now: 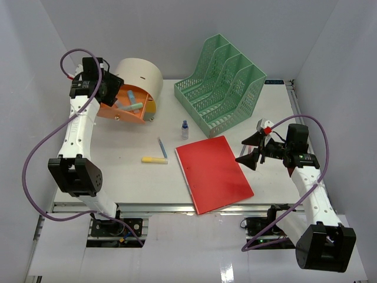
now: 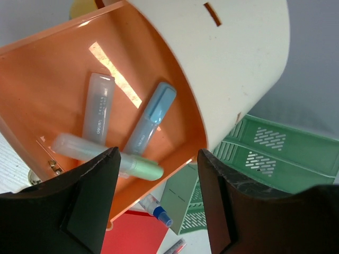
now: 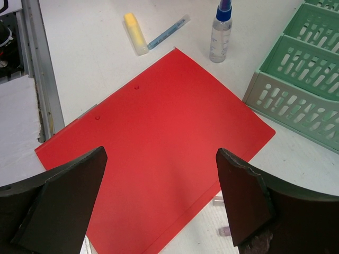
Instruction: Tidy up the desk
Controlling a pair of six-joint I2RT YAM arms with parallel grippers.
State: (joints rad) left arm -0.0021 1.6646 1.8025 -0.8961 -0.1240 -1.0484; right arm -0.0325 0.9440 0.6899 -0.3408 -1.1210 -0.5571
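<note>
Orange plastic is where the action is: the orange drawer (image 2: 47,79) hangs out of the beige round box (image 2: 233,58), which sits at the desk's far left corner. The left gripper (image 2: 157,159) hovers right over it, fingers apart with nothing between them. A grey highlighter (image 2: 98,108), a blue highlighter (image 2: 151,119) and a green highlighter (image 2: 140,168) lie in the drawer. So the step in hand looks like loading loose pens into it.

To do it well, the left arm probably wants to lift straight up before swinging away, since the drawer wall sits close to its fingers. It is best to keep the fingers spread until they are out of the drawer. A yellow highlighter (image 1: 154,160) and a blue pen (image 1: 162,147) lie side by side mid-desk, likely next. Each looks easiest to pinch across its short side.

The right gripper (image 3: 159,156) hangs wide open above the red folder (image 3: 153,106), empty. The folder lies flat near the front rail, so getting a finger under an edge could be fiddly. The green file rack (image 1: 227,88) stands at the back right, and a small bottle (image 1: 185,130) is just in front of it.

The desk (image 1: 135,183) is the big white tabletop under everything.

There's small print running down the grey and blue highlighters, but it's too tiny to read. No brand shows anywhere else.
</note>
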